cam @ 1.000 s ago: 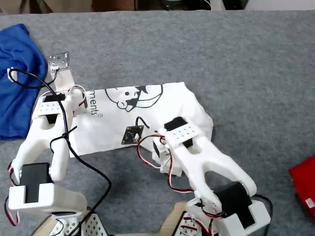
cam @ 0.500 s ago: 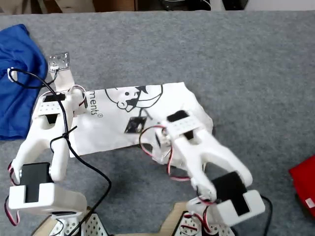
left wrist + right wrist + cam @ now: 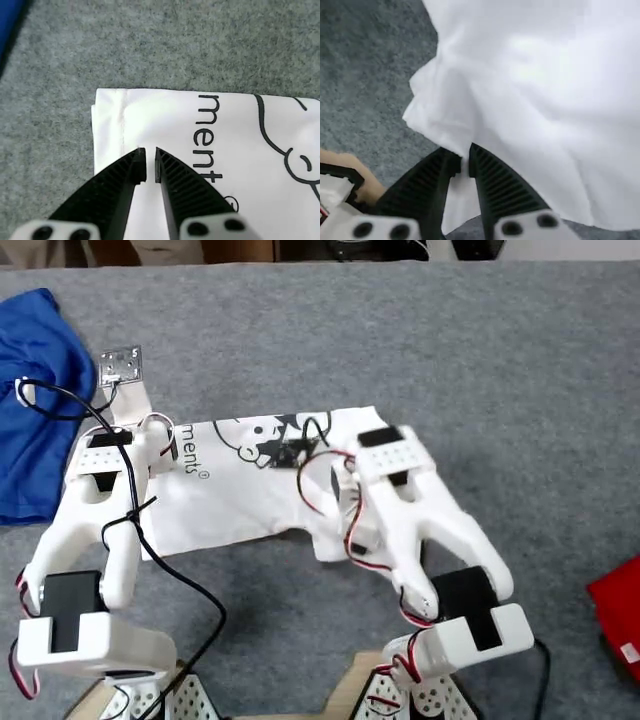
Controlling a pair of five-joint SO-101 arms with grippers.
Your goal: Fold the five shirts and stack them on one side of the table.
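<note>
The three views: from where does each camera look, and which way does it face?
High view: fixed above the table, facing down on the white shirt and blue shirt; the left arm and right arm show.
Left wrist view: on the left wrist, facing down along the left hand to the shirt's printed corner; its black fingers show.
Right wrist view: on the right wrist, facing the shirt's bunched fold past the right hand.
Shared: all see the white shirt; the high and left wrist views share its lettering.
</note>
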